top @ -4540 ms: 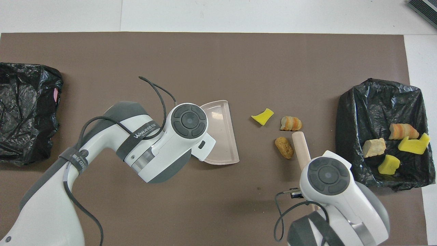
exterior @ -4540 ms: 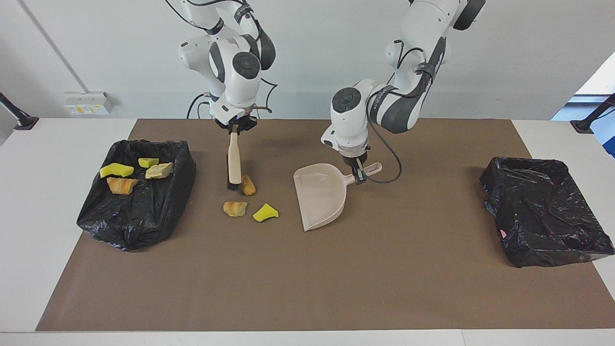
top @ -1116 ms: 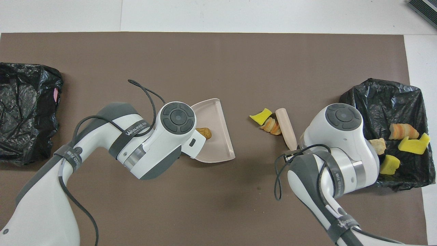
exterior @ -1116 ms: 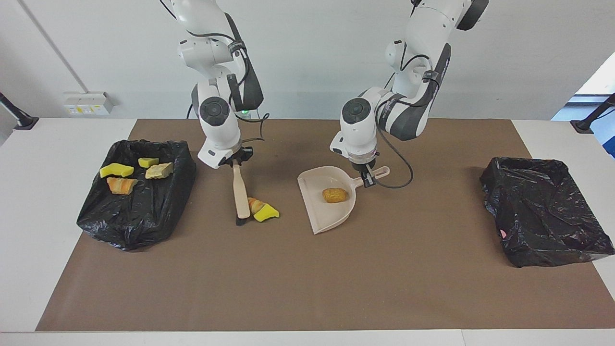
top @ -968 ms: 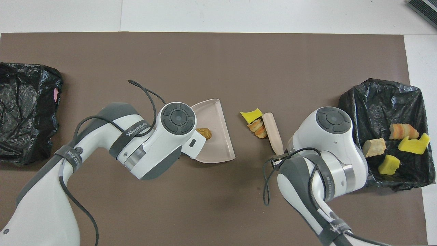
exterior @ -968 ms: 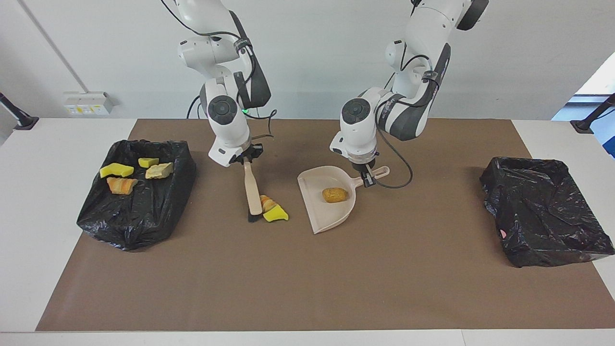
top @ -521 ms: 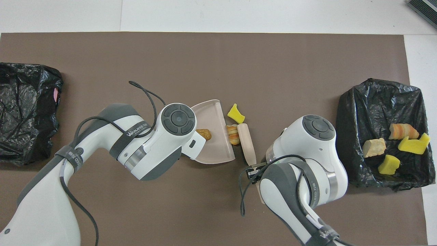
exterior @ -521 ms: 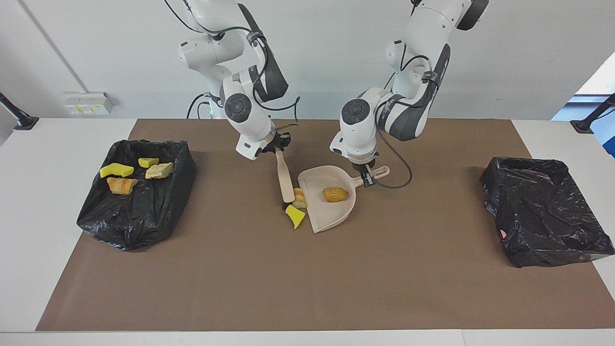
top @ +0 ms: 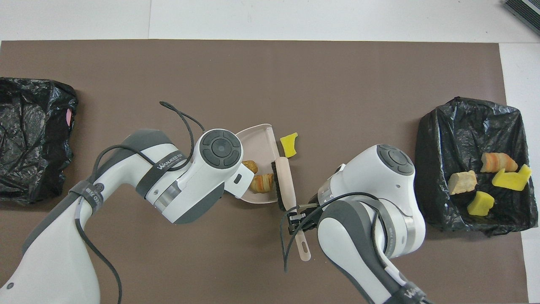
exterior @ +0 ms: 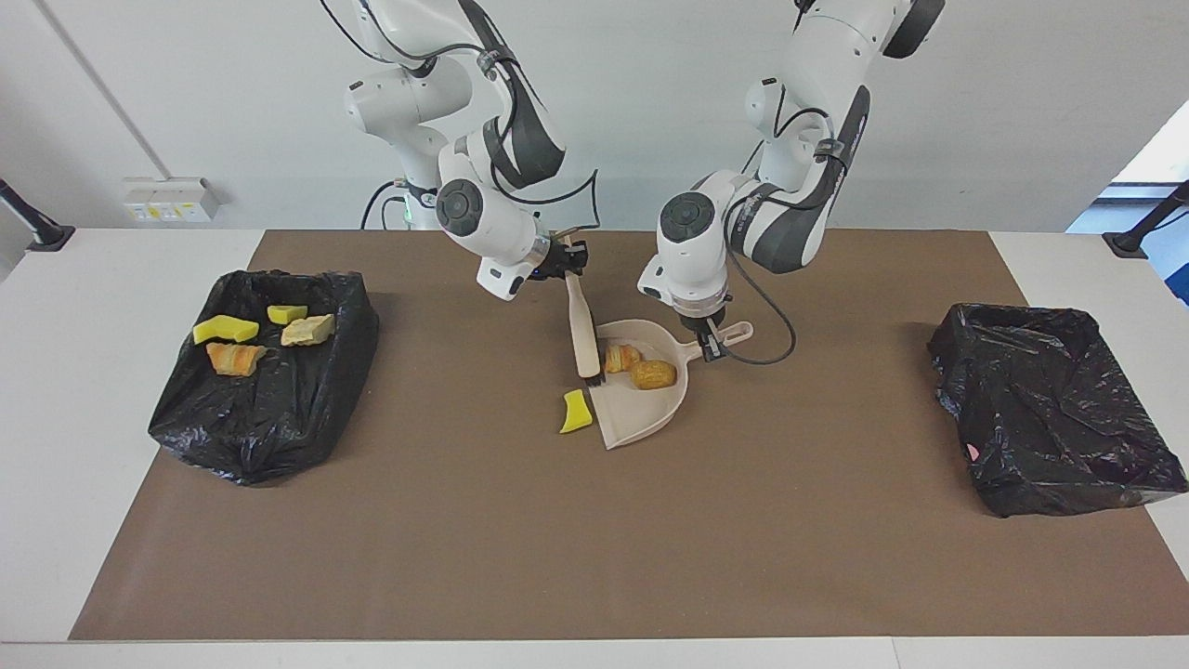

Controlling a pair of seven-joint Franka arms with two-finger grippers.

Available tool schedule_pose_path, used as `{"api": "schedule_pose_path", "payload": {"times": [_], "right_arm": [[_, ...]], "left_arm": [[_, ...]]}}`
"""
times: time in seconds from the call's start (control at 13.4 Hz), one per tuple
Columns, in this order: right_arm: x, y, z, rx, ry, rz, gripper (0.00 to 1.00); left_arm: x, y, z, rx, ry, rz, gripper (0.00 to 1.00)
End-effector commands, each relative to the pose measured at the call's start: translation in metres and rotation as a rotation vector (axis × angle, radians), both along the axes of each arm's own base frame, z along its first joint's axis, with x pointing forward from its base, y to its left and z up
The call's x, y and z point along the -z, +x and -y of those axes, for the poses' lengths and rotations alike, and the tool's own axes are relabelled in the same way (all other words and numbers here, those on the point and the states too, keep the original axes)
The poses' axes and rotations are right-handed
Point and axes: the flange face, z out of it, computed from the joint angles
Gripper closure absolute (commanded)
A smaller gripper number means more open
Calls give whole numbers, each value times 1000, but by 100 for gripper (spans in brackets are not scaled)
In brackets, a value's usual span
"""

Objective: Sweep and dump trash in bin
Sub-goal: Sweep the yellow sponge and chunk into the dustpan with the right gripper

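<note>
**Two pieces in the dustpan, one beside it, four in the bin**

A striped orange pastry piece [exterior: 620, 357] and a brown bread lump [exterior: 654, 373] lie touching in the beige dustpan [exterior: 641, 416]. A yellow sponge chunk [exterior: 576, 412] lies on the mat just beside the pan's mouth. Four pieces [exterior: 251, 333], yellow sponge and tan bread, rest in the black-lined bin [exterior: 279, 409] at the right arm's end.

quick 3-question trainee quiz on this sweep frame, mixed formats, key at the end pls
1. True or false: the yellow sponge chunk beside the dustpan lies inside it.
2. How many pastry pieces are in the dustpan: A one, B two, C three?
3. Fill in: the right hand is shut on the ___; the left hand holds the dustpan's handle.

Key: 1 false, it lies on the mat at the pan's open edge. 2 B. 3 brush.
</note>
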Motion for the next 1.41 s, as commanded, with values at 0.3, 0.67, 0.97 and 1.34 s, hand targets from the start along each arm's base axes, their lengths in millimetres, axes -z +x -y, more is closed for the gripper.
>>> {"api": "schedule_pose_path", "payload": {"times": [0.3, 0.67, 0.97, 1.34], "right_arm": [[-45, 59, 47, -129, -232, 210, 100], [1, 103, 29, -311, -411, 304, 100], [26, 70, -6, -251, -267, 167, 100], [15, 47, -29, -182, -146, 77, 100]], "left_arm": [[2, -5, -9, 5, 12, 15, 100], [2, -4, -9, 3, 13, 14, 100], [3, -4, -11, 3, 13, 13, 100], [4, -5, -13, 17, 18, 6, 100]]}}
